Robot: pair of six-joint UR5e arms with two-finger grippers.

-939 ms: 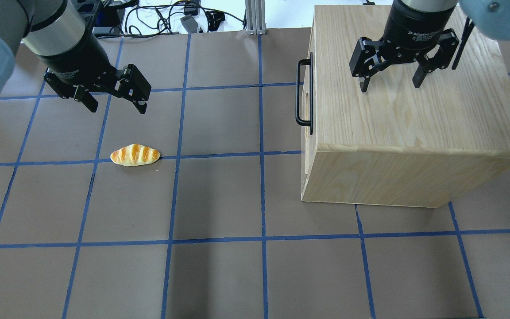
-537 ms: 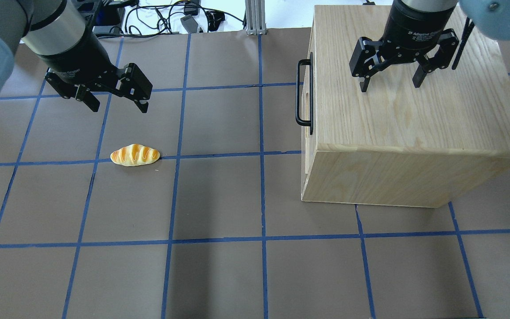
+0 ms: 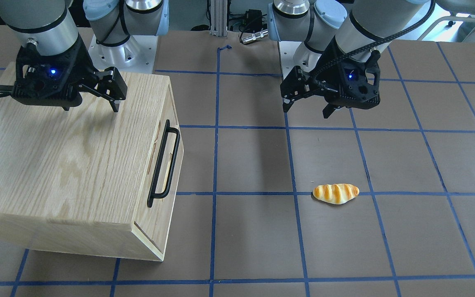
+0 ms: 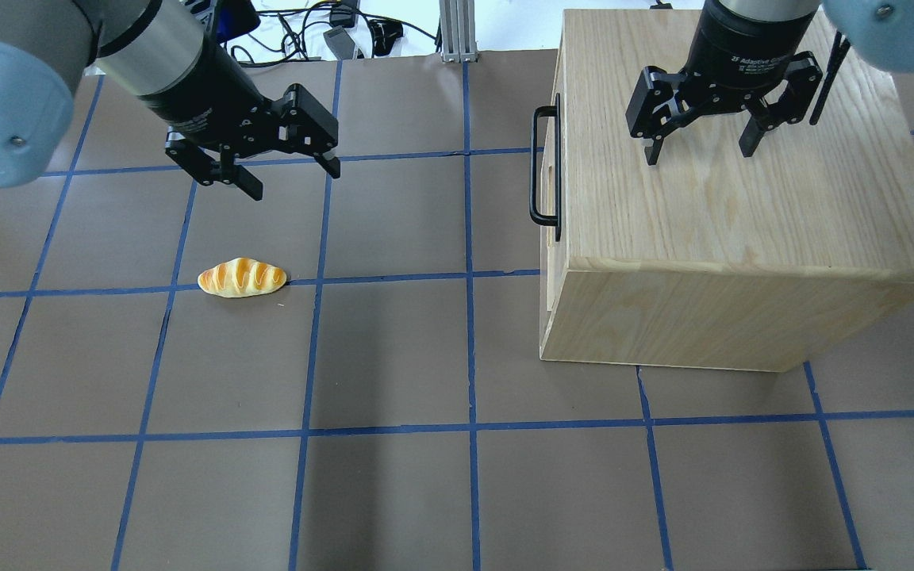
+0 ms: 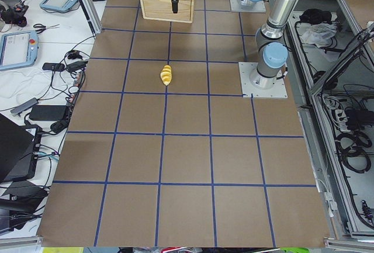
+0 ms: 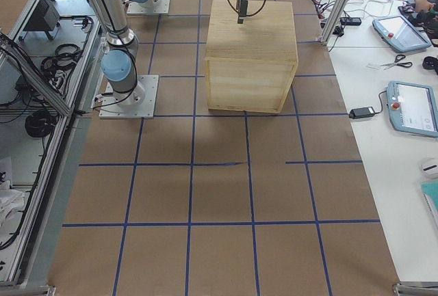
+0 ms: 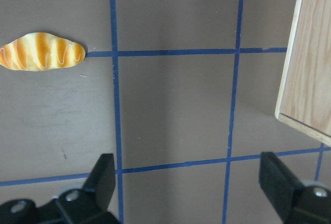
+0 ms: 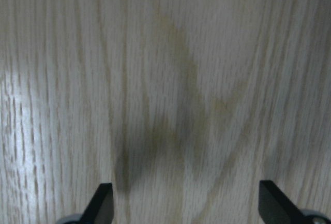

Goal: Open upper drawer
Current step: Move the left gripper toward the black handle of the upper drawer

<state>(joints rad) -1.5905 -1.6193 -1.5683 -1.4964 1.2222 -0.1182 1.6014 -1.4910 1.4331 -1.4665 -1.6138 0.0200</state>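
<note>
The upper drawer (image 3: 160, 165) is shut, flush in the oak cabinet (image 4: 743, 198). Its black bar handle (image 4: 538, 170) faces the middle of the table and also shows in the front view (image 3: 163, 163). My left gripper (image 4: 294, 181) is open and empty. It hovers over the mat left of the handle, about two grid squares away, and also shows in the front view (image 3: 305, 112). My right gripper (image 4: 699, 155) is open and empty, hovering just above the cabinet's top. The right wrist view shows only wood grain between its fingers (image 8: 101, 203).
A toy bread roll (image 4: 242, 277) lies on the mat in front of the left gripper; it also shows in the left wrist view (image 7: 41, 51). The cabinet's corner (image 7: 310, 53) is at that view's right edge. Cables and a metal post (image 4: 457, 32) lie beyond the mat's far edge.
My left gripper has moved right, toward the cabinet's handle, and turned a little. The right gripper, the drawer and the roll have not moved.
</note>
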